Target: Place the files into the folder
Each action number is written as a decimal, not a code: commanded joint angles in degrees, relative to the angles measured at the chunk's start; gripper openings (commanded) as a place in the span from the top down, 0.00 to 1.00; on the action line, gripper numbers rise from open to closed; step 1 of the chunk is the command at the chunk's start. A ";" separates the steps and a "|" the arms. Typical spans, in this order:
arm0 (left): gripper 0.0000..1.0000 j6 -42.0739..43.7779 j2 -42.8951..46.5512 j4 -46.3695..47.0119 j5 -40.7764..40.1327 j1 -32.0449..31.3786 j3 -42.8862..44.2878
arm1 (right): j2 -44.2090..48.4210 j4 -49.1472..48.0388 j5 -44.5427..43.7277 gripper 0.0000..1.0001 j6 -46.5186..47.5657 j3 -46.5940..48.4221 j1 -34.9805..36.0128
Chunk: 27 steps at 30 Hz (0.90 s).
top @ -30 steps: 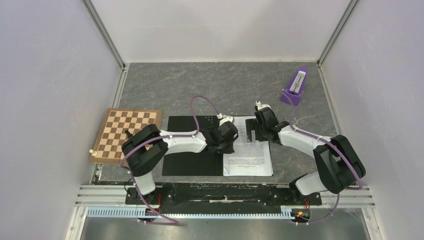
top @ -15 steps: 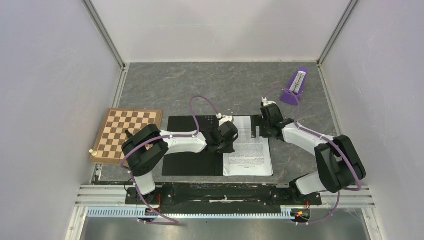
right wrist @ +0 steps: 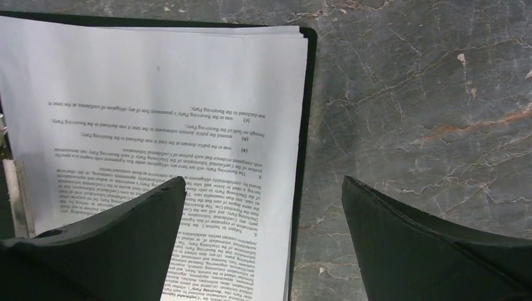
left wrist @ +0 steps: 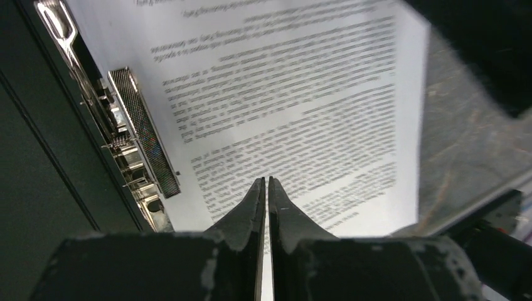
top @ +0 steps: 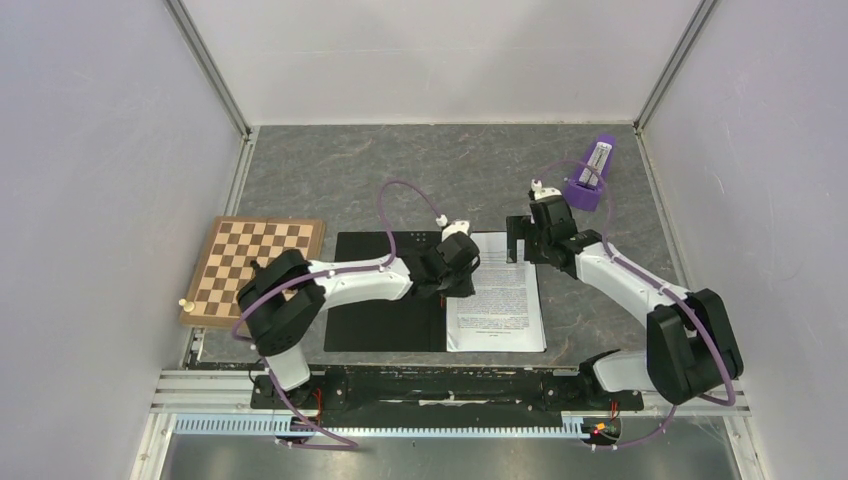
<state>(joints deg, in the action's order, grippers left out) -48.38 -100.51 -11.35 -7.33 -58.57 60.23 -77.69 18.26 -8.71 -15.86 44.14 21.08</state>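
Observation:
The folder (top: 385, 305) lies open on the table with its black inside up. The files (top: 497, 300) rest as a stack of printed white sheets on its right half, next to the metal spine clip (left wrist: 143, 138). My left gripper (top: 462, 285) is shut with nothing between its fingers, its tips (left wrist: 265, 180) just above the printed files (left wrist: 282, 94). The right gripper (top: 517, 240) stands open over the far right corner. In its wrist view the gripper (right wrist: 263, 180) straddles the edge of the files (right wrist: 157, 106) and the black folder rim (right wrist: 305, 125).
A checkered wooden chessboard (top: 255, 270) lies left of the folder, with a small white pawn (top: 184, 302) at its near left corner. A purple stand with a white device (top: 590, 175) sits at the back right. White walls enclose the grey marbled table (top: 400, 170).
The right gripper has drawn back from over the sheets toward the far right corner of the folder. The left gripper has risen slightly above the sheets and stays shut.

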 commanded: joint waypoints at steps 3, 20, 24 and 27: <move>0.88 2.73 12.26 -2.97 -0.80 2.99 2.56 | 2.53 2.17 -0.14 0.02 -0.49 4.24 5.09; 0.91 -3.23 39.77 -6.96 1.56 16.31 -28.85 | -10.62 1.06 -6.75 0.33 -11.93 12.42 28.02; 0.91 -5.68 37.65 -6.76 2.66 16.54 -29.63 | -12.57 -0.17 -6.85 0.48 -13.05 12.96 28.36; 0.91 -7.32 36.19 -6.07 2.74 16.96 -30.53 | -13.38 -1.51 -6.59 0.56 -13.78 13.03 28.37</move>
<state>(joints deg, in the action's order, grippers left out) -51.33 -62.83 -19.16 -5.39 -42.33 30.59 -90.26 20.18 -13.56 -27.20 54.46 49.28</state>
